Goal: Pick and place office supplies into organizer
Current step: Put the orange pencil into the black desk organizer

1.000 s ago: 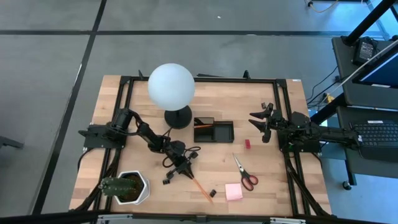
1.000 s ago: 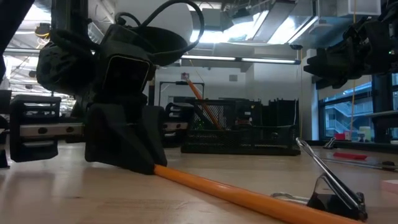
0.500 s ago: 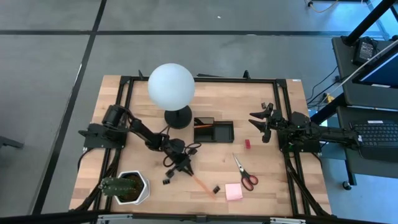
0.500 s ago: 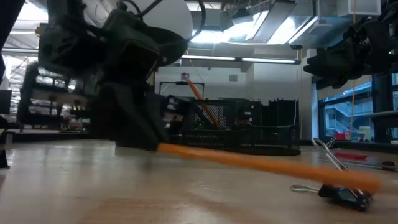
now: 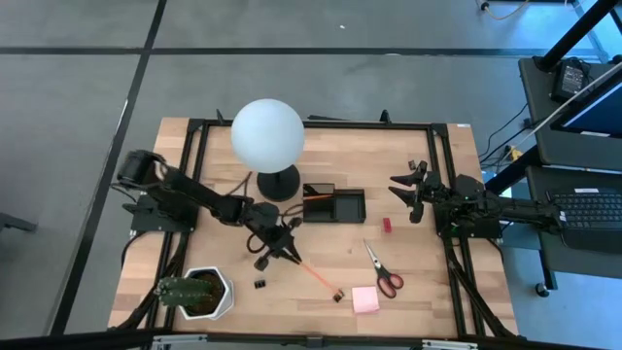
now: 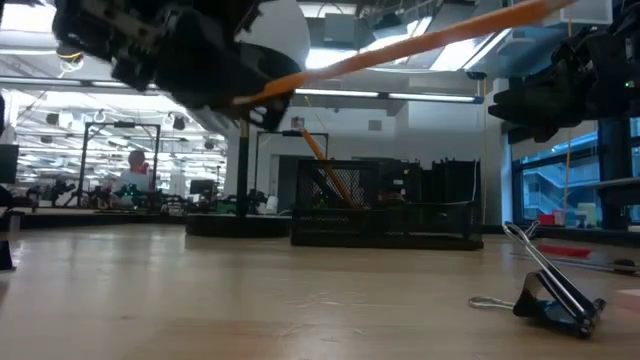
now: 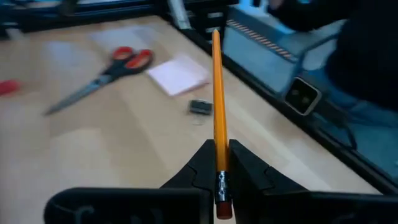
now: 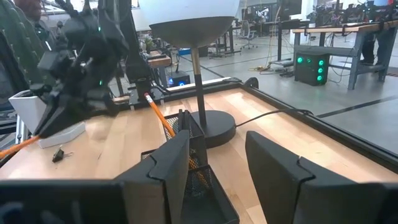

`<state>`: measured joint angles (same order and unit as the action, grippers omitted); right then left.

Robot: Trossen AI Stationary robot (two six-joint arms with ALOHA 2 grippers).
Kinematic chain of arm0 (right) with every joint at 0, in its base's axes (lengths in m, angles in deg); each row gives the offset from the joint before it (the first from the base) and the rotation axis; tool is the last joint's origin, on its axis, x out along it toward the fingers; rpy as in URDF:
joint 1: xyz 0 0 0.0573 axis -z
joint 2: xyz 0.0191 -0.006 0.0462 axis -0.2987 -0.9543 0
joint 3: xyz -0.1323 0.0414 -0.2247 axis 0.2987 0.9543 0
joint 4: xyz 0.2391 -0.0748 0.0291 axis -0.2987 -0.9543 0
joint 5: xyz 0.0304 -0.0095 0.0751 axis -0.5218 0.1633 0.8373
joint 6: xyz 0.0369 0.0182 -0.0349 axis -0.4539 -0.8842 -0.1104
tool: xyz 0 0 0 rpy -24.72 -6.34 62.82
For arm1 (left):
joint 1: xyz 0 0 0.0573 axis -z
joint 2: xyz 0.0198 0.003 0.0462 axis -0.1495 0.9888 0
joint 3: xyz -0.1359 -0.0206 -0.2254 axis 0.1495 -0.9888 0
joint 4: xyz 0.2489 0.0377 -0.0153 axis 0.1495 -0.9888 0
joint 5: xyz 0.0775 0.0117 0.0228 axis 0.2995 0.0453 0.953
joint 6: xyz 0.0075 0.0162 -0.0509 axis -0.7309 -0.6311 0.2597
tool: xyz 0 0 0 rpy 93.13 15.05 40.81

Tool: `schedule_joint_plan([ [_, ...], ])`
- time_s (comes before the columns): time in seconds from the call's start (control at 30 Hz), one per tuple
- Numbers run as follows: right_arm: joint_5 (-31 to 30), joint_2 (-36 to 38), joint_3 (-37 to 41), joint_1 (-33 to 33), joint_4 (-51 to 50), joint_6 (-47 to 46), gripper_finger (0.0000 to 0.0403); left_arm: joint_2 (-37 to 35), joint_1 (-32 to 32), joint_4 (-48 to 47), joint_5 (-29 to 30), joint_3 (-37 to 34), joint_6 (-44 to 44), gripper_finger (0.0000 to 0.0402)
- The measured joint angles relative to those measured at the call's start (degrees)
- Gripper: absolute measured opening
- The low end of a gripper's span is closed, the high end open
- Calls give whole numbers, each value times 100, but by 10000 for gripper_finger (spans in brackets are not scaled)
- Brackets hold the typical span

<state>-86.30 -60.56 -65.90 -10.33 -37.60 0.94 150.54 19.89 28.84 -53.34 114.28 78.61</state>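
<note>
My left gripper [image 5: 280, 250] is shut on an orange pencil [image 5: 313, 273] above the table's middle, near-left of the organizer [image 5: 333, 206]. The organizer is a low black tray, and another pencil [image 8: 158, 116] leans in it. Red-handled scissors [image 5: 384, 272], a pink sticky pad [image 5: 365, 299] and a small red block [image 5: 387, 226] lie flat on the right half. One binder clip [image 5: 338, 295] sits below the pencil's tip and another clip [image 5: 260, 283] sits near the plant. My right gripper [image 5: 403, 192] hovers open, right of the organizer. My left gripper pinches the pencil between its two fingers just ahead of the metal ferrule at the eraser end [image 7: 219, 184]. The pencil runs along the fingers and sticks out past their tips toward the table's near right. It is lifted clear of the table [image 6: 420, 45].
A white globe lamp [image 5: 267, 136] on a round black base [image 5: 279, 183] stands left of the organizer. A green plant in a white pot [image 5: 199, 293] sits at the near-left corner. Further clips [image 5: 415, 165] lie at the far right. Bare wood [image 5: 330, 248] lies between the organizer and the scissors.
My left gripper has risen from the table, staying shut on the pencil. The pencil lay on the wood a second ago; its whole length is now lifted clear, its tip swung up off the binder clip. That clip shifted slightly. The right arm kept still.
</note>
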Motion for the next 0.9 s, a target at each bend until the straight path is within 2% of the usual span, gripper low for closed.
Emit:
schedule_joint_plan([
  [0.27,-2,0,-1,1,0,9,162,-1370,-4,-1651,1827,27,-223,20],
  [0.43,-2,0,0,2,0,13,162,-1728,-4,-3178,3031,548,-195,20],
  [0.57,-2,1,-2,0,0,15,162,-1733,-23,-4305,3409,1159,-149,20],
  [0.9,-3,0,-2,2,-1,143,162,-1733,-184,-6103,3966,2525,-93,21],
])
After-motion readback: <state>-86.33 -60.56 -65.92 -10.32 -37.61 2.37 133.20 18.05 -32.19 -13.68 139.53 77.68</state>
